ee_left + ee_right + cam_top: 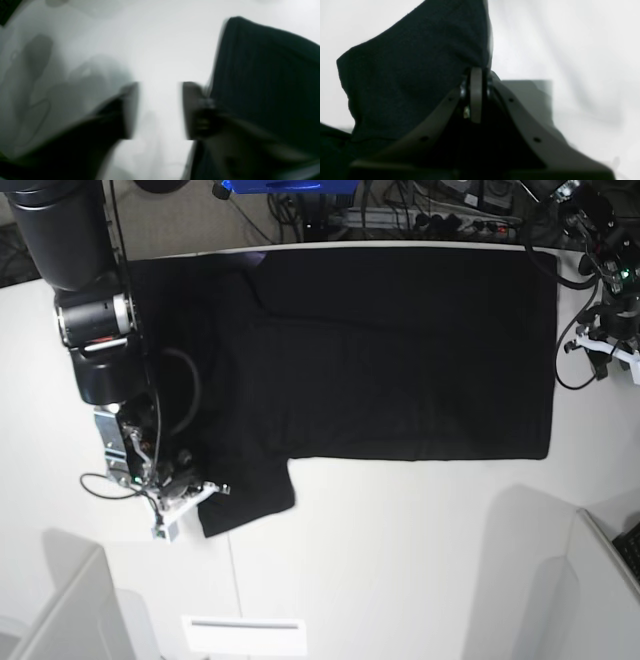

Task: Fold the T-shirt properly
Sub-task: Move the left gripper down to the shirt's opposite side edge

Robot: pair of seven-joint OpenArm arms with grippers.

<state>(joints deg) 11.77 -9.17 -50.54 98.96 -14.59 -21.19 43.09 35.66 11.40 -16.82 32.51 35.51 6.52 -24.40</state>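
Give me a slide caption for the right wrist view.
Right claw pinched shut on an edge of the black cloth T-shirt above the white table.

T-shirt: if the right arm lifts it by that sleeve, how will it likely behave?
Probably floppy: the T-shirt lies flat on the table, and its cloth bunches at the right gripper. It likely trails and drags rather than lifting whole, since most of it spreads far from the pinch.
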